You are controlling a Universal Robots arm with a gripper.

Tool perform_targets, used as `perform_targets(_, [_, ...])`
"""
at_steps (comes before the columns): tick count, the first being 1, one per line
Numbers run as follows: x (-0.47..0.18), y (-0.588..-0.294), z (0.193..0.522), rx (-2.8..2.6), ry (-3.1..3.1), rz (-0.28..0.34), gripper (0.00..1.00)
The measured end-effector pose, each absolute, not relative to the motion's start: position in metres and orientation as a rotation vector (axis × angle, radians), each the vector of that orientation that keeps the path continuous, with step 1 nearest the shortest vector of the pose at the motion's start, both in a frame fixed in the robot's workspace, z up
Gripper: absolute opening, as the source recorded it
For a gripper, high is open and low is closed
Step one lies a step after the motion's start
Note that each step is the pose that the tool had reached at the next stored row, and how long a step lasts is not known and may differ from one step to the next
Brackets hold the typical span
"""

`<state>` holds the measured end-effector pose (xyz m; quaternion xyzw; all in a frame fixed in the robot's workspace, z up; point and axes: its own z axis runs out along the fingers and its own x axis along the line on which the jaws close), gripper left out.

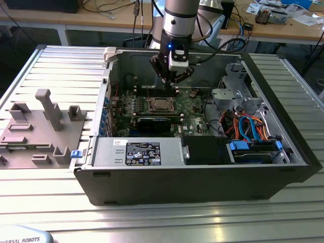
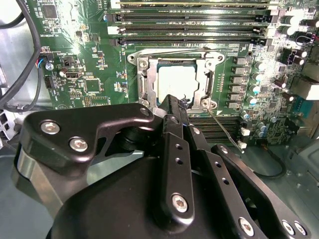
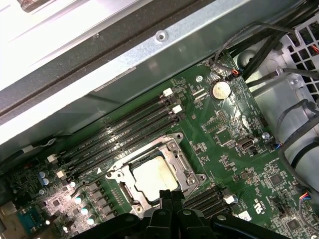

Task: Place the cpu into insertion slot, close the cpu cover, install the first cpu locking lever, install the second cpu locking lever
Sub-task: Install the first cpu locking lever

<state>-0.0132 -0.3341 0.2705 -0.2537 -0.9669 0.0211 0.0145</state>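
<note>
The cpu [image 2: 177, 82] lies with its dull silver top up in the insertion slot [image 1: 161, 105] on the green motherboard [image 2: 94, 84]. The silvery cpu cover [image 2: 144, 87] lies flat around it as a frame; both wrist views show this, with the cpu [image 3: 154, 174] inside the cover [image 3: 185, 162]. My gripper [image 2: 173, 99] is shut, with nothing seen between its fingers, and its tips hover above the socket and the cpu. A thin wire lever [image 2: 222, 127] runs out from the socket corner close to the tips. Another wire lever [image 2: 169, 51] lies along the socket's opposite side.
The open computer case [image 1: 202, 187] surrounds the board. Memory slots [image 2: 189, 22] run alongside the socket. A coin battery [image 3: 220, 90] and loose cables [image 3: 294, 124] lie toward one case wall. Blue and orange cables [image 1: 248, 126] sit at the exterior view's right. Grey fixtures [image 1: 45, 126] stand outside the case.
</note>
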Motion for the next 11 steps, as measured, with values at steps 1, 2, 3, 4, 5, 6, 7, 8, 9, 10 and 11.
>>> perform_targets(1, [-0.0132, -0.3341, 0.2705, -0.789, -3.01, 0.066, 0.11])
perform_targets(2, [-0.0133, -0.3341, 0.2705, -0.789, -3.01, 0.066, 0.11])
perform_targets(3, [-0.0132, -0.3341, 0.2705, -0.787, -3.011, 0.066, 0.11])
perform_targets(4, [-0.0132, -0.3341, 0.2705, -0.785, -3.011, 0.066, 0.11])
perform_targets(5, [-0.0132, -0.3341, 0.2705, -0.784, -3.012, 0.066, 0.11])
perform_targets(6, [-0.0133, -0.334, 0.2704, -0.781, -3.012, 0.063, 0.11])
perform_targets(7, [-0.0133, -0.3341, 0.2705, -0.779, -3.012, 0.061, 0.11])
perform_targets(8, [-0.0133, -0.334, 0.2704, -0.774, -3.013, 0.056, 0.11])
perform_targets(9, [-0.0132, -0.3341, 0.2705, -0.768, -3.014, 0.056, 0.11])
perform_targets(10, [-0.0133, -0.3342, 0.2705, -0.763, -3.016, 0.056, 0.11])
perform_targets(11, [-0.0133, -0.3343, 0.2705, -0.759, -3.017, 0.056, 0.11])
